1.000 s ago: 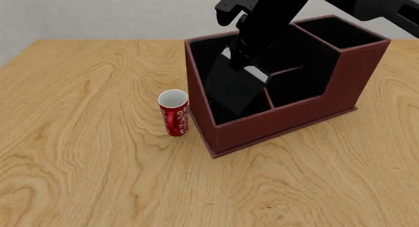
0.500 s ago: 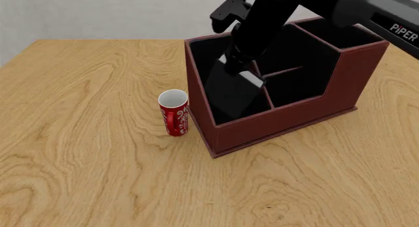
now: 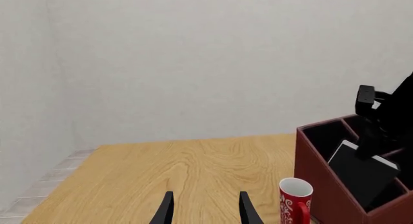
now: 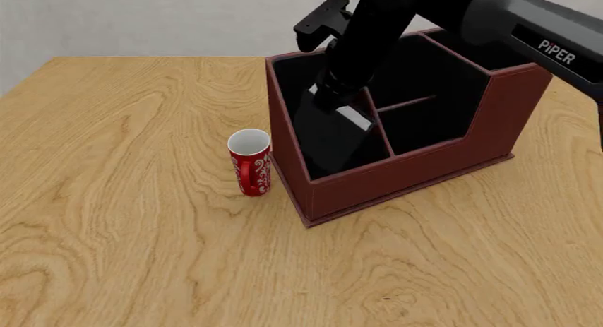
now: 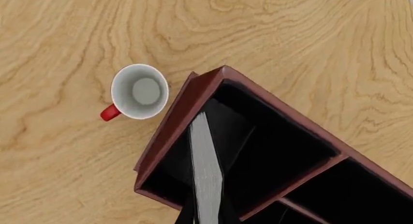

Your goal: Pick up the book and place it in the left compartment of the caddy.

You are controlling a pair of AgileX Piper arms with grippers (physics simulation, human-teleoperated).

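- The right gripper (image 4: 332,95) clamps the small black hardcover book (image 4: 330,133), fingertips partly hidden.
- The book stands tilted inside the left compartment (image 4: 290,83) of the red-brown leather-look caddy (image 4: 490,111).
- The left gripper (image 3: 205,212), cut off, hangs parted over the table.

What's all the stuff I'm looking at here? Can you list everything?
Table: one, light wood, under everything.
Caddy: one, dark red-brown with black lining, right of centre.
Book: one, black with white page edges, tilted in the caddy's left compartment.
Mug: one, red and white, upright beside the caddy's left wall.
Wall: pale grey, behind the table.
Right gripper: black, shut on the book's top.
Left gripper: black, open, above bare table.
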